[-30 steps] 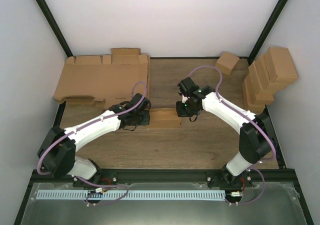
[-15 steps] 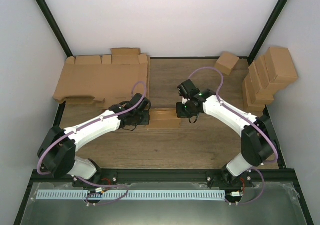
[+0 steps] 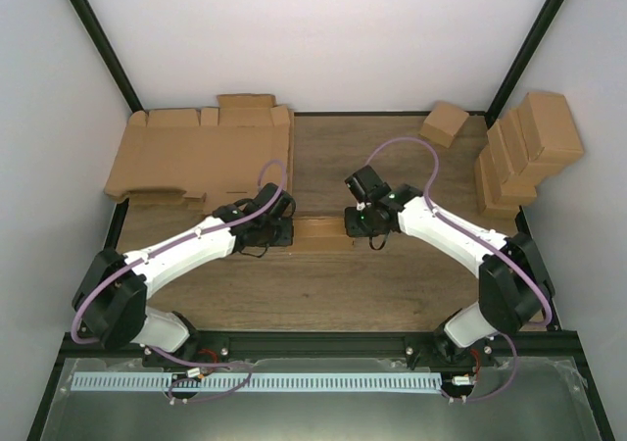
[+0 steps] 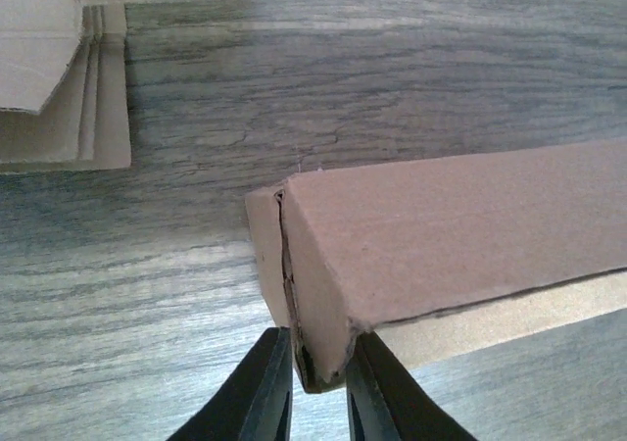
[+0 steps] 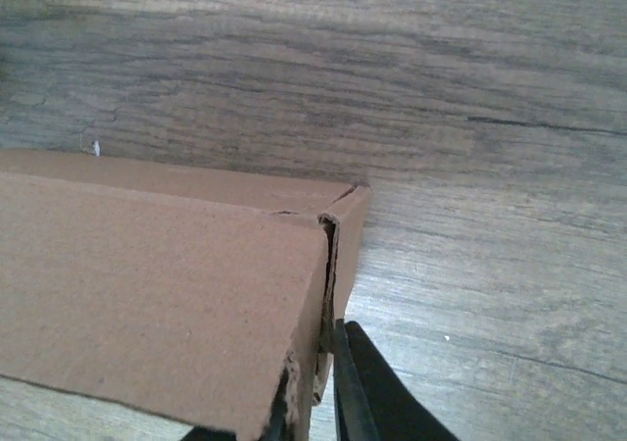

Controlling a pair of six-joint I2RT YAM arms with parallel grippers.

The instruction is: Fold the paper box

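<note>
The paper box (image 3: 318,233) lies as a closed brown oblong carton at the table's middle, between both arms. In the left wrist view its left end (image 4: 323,265) takes up only part of the frame. My left gripper (image 4: 321,387) is shut on that end's bottom corner, with one black finger (image 4: 266,397) on each side. My right gripper (image 5: 313,402) pinches the end flap (image 5: 345,245) at the box's right end. One of its fingers (image 5: 362,397) presses the flap from outside; the other is mostly hidden under the box's top panel. From above, the left gripper (image 3: 284,230) and right gripper (image 3: 351,223) meet the box's two ends.
Large flat cardboard sheets (image 3: 196,152) lie at the back left, their edge showing in the left wrist view (image 4: 59,98). A small brown carton (image 3: 445,122) sits at the back right. Stacked folded cartons (image 3: 524,152) lean against the right wall.
The right arm has swung a little left and toward the near edge, its gripper still at the box's right end. The left arm and the box have barely moved.
</note>
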